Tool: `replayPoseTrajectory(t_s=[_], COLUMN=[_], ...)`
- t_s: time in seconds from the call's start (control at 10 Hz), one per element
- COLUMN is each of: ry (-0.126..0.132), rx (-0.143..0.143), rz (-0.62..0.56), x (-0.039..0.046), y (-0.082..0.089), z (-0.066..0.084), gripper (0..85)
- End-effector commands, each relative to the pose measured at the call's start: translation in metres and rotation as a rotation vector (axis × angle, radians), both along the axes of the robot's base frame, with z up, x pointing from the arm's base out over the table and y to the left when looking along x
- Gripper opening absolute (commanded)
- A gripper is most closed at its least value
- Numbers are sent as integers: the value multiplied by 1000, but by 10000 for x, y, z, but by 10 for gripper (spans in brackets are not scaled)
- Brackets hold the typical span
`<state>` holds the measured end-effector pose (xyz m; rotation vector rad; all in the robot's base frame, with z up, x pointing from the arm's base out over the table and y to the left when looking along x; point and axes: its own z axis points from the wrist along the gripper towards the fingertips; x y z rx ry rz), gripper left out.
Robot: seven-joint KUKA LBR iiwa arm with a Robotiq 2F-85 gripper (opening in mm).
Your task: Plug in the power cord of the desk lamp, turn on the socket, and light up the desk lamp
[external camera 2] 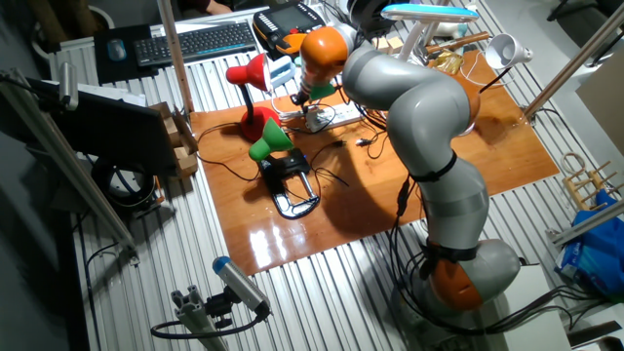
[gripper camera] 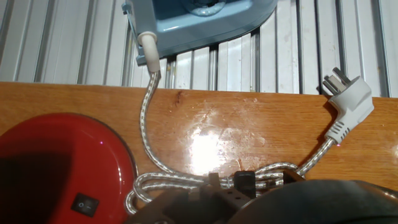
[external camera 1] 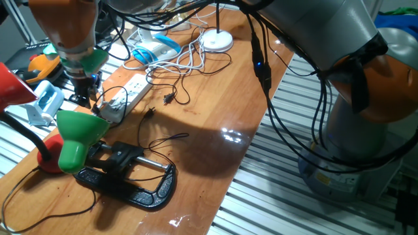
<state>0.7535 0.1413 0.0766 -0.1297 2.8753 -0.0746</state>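
The socket (external camera 1: 128,96) is a long white strip lying flat on the wooden table (external camera 1: 215,111), at about 10 o'clock from the table centre in the fixed view nearest the table, with the green desk lamp (external camera 1: 78,136) at 7 o'clock from its near end and the black clamp (external camera 1: 134,177) beyond that. The gripper (external camera 1: 83,98) hangs directly over the strip's near end; its fingers are dark and partly hidden, so whether the jaws are wide, narrow or holding anything cannot be told. A small black plug (external camera 1: 168,98) on a thin black cord lies loose at 3 o'clock from the strip, near but not touching it. Handling judgement: the plug is light and rigid, while its cord is limp and gives no support, so take hold on the plug body across its flat sides, never on the cord. The strip is light and likely to slide on the glossy wood; press straight down. In the hand view, a white plug (gripper camera: 346,102) on a braided cable lies at 2 o'clock, and a red lamp base (gripper camera: 62,165) at 8 o'clock.
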Motion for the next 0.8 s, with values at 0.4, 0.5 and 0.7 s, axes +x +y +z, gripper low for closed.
replayPoseTrajectory(t_s=[0.4, 0.5, 0.7], ry=[-3, -5, -3], rx=[-1, 0, 3], rz=[-9, -7, -4], x=[-13, -12, -14], y=[11, 4, -10], z=[-49, -65, -77], gripper=[340, 340, 340])
